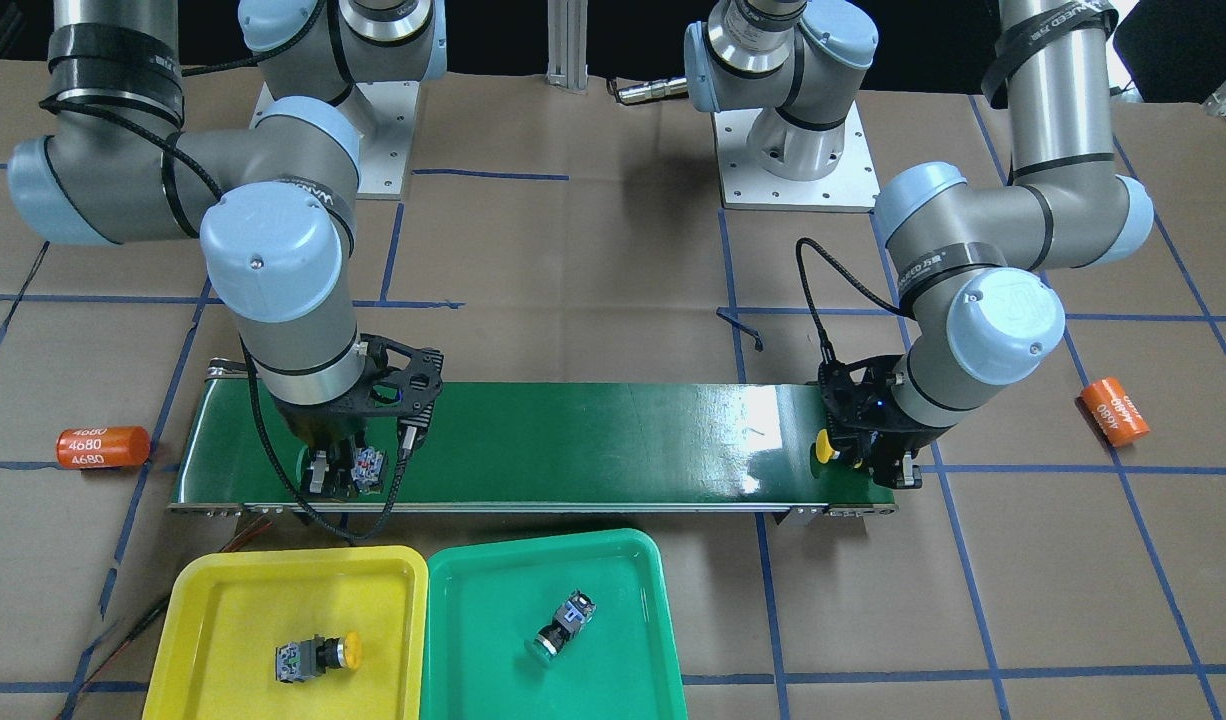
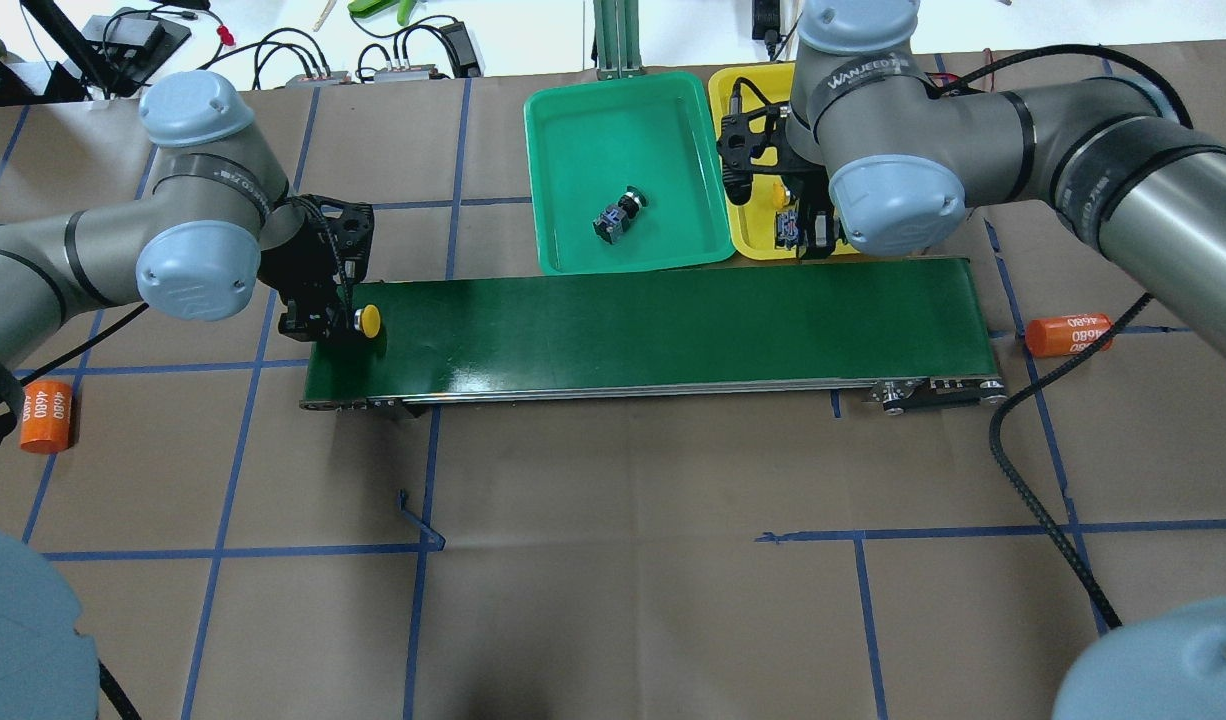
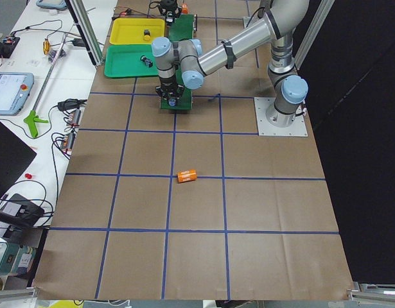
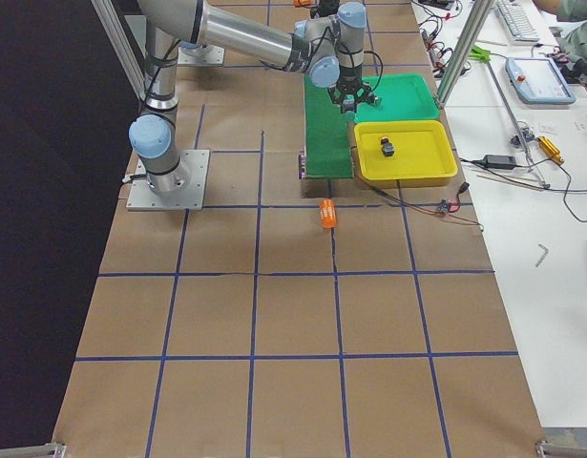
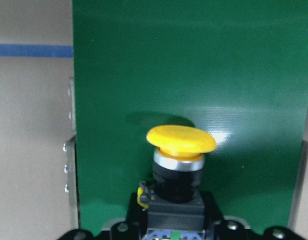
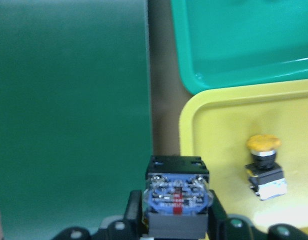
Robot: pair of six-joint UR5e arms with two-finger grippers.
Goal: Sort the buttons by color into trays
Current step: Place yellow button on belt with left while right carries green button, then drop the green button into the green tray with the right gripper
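Note:
My left gripper (image 2: 335,320) is at the end of the dark-green belt (image 2: 653,325), shut on the black body of a yellow-capped button (image 5: 180,142) lying sideways with its cap pointing along the belt. Across the belt, my right gripper (image 1: 338,475) is shut on another button (image 6: 178,197), held over the belt's edge beside the yellow tray (image 6: 214,130). That button's blue-white contact end shows, and its cap is green. One yellow button (image 1: 318,655) lies in the yellow tray (image 1: 223,610), and one green button (image 1: 558,625) lies in the green tray (image 1: 473,600).
The two trays touch side by side along the belt's far edge from the robot. An orange cylinder (image 1: 103,446) marked 4680 lies off one belt end and another orange cylinder (image 1: 1113,410) off the other. Brown paper with blue tape lines covers the table.

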